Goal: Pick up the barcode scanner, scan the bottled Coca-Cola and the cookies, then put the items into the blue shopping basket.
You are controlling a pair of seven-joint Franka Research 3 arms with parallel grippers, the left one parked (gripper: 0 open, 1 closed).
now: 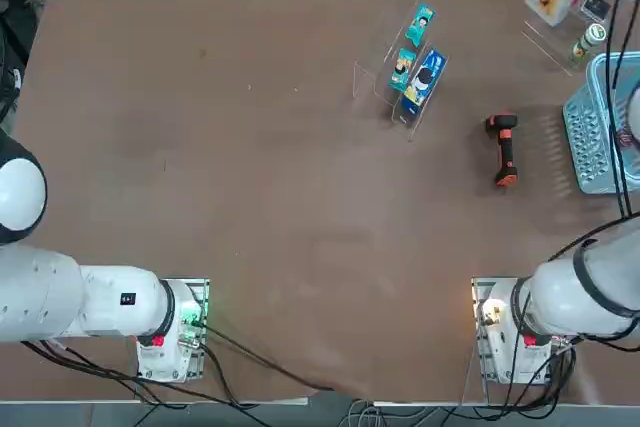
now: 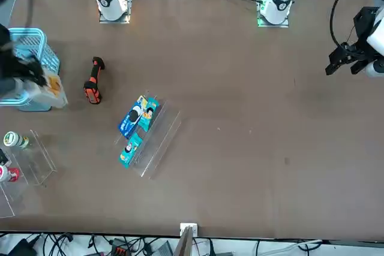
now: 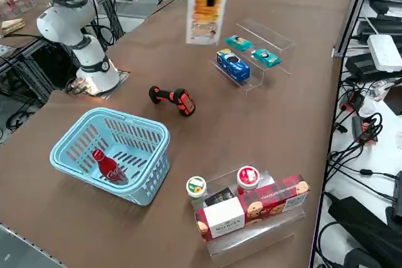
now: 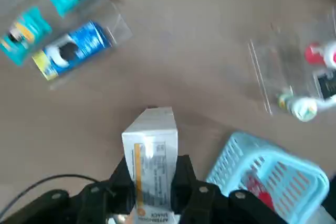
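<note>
The red box on the clear stand, well apart from the right gripper, bears a white label reading "WALKERS". Print on the cookies held in the gripper is illegible.

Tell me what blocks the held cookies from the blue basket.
Nothing visible does. The right gripper, shut on the cookies, hangs in the air near the blue shopping basket. The basket's top is open; only the bottled Coca-Cola lies inside, to one side.
</note>
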